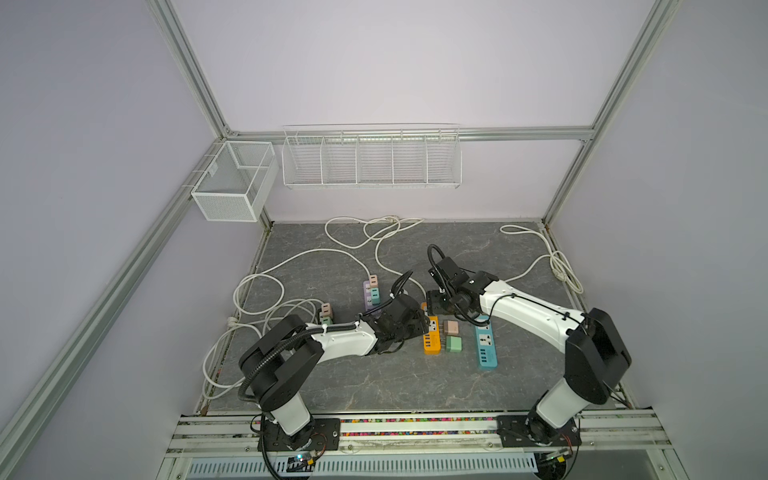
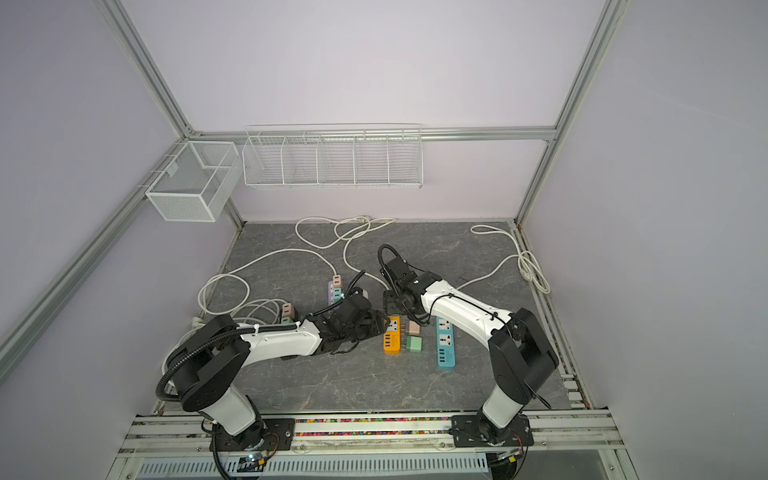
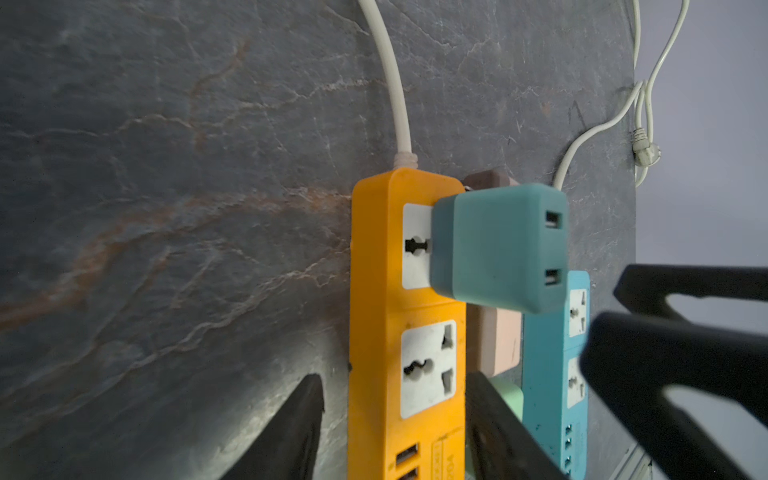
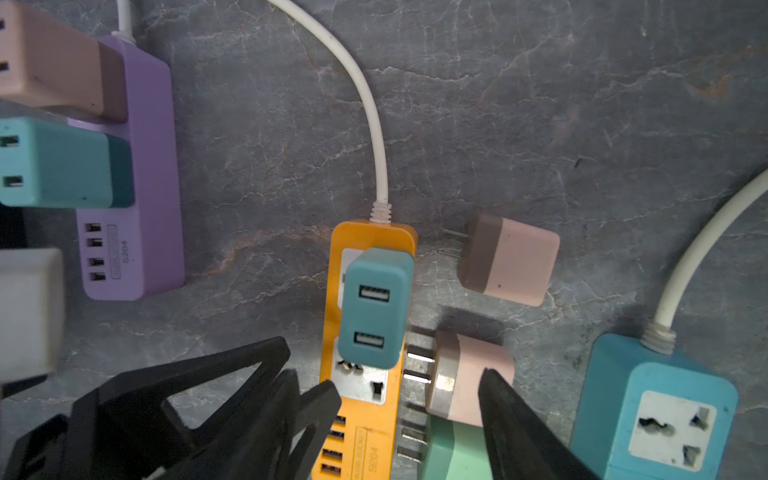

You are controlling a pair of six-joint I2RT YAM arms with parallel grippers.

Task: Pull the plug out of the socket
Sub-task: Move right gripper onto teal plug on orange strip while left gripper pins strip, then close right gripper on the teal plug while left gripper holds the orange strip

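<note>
**Free room and obstructions**

The teal plug (image 4: pixel 372 307) stands on the orange strip (image 4: pixel 376 235). On 1 side, bare table (image 4: pixel 270 187) lies open up to the purple strip (image 4: pixel 153 124). On the other, 3 loose plugs crowd in: a pink plug (image 4: pixel 509 257) near the cord end, and a collared pink plug (image 4: pixel 473 365) and a green plug (image 4: pixel 453 453) just beside the strip, between it and the blue strip (image 4: pixel 602 374). The left gripper (image 3: pixel 392 378) straddles the strip toward its USB end.

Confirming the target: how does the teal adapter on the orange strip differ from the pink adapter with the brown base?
The teal adapter is plugged into the orange strip, prongs hidden; the pink adapter lies sideways on the table, prongs bare. Teal shows two USB ports; pink's are unseen. Both are small blocks.
</note>
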